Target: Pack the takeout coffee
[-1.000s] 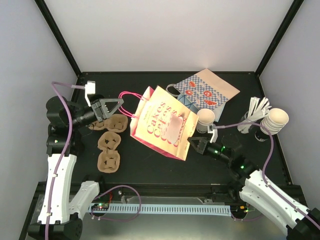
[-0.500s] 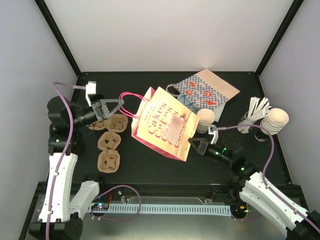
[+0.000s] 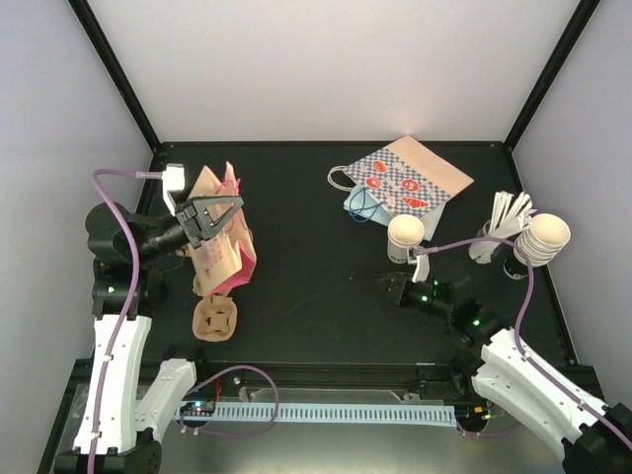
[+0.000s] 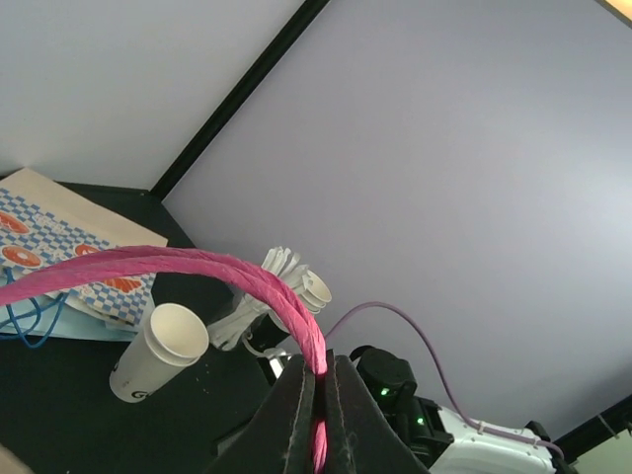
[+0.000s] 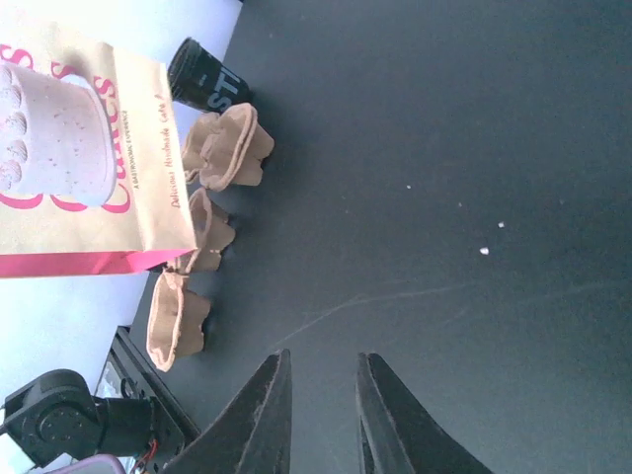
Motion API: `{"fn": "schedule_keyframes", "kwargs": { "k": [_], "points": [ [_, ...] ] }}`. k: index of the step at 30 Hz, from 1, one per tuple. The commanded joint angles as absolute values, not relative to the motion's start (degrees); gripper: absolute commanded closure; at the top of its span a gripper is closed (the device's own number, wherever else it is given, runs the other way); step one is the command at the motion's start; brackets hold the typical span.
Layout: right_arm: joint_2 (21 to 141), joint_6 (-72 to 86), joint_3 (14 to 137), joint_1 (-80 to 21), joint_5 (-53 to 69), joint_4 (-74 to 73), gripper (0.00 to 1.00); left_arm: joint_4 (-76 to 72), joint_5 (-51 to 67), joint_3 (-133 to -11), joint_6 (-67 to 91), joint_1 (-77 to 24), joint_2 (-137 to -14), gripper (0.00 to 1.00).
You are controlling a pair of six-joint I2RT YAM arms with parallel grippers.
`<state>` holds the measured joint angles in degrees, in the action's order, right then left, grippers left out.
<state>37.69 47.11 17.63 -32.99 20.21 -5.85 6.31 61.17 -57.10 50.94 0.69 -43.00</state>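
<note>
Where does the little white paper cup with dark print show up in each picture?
Top external: small white paper cup stands right of centre, near the blue checked paper bag.
Left wrist: lower left, looking tilted.
Right wrist: not in it.
Shared landmark: cream-and-pink paper bag, at left in the top view, upper left in the right wrist view, only its pink handle in the left wrist view.
</note>
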Motion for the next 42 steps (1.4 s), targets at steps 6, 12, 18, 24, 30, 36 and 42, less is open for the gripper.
{"fn": "schedule_keyframes", "kwargs": {
  "k": [6, 12, 18, 24, 30, 36, 42],
  "points": [
    [38.3, 39.9, 26.0, -32.7, 19.7, -13.3, 0.73, 9.4, 58.6, -61.3, 45.2, -1.0, -42.1, 0.97],
    [39.7, 35.3, 32.7, -32.7, 19.5, -19.2, 0.71, 9.4, 57.7, -61.7, 45.1, -4.2, -43.1, 0.96],
    [40.5, 31.7, 37.3, -32.7, 18.2, -22.6, 0.70, 11.3, 52.4, -61.3, 42.7, -12.6, -44.7, 0.96],
    [41.9, 30.1, 39.7, -32.7, 18.3, -23.5, 0.69, 14.2, 47.3, -61.4, 39.3, -18.8, -46.5, 0.96],
    [44.0, 28.4, 42.2, -32.7, 19.3, -24.2, 0.69, 14.6, 45.8, -61.4, 38.6, -22.7, -48.5, 0.95],
    [45.4, 27.3, 43.3, -32.7, 19.6, -24.4, 0.69, 13.9, 45.8, -61.5, 38.8, -25.0, -49.9, 0.95],
    [46.7, 27.1, 43.4, -32.7, 20.0, -23.9, 0.68, 13.1, 45.4, -61.4, 39.4, -26.3, -50.7, 0.94]
  ]
}}
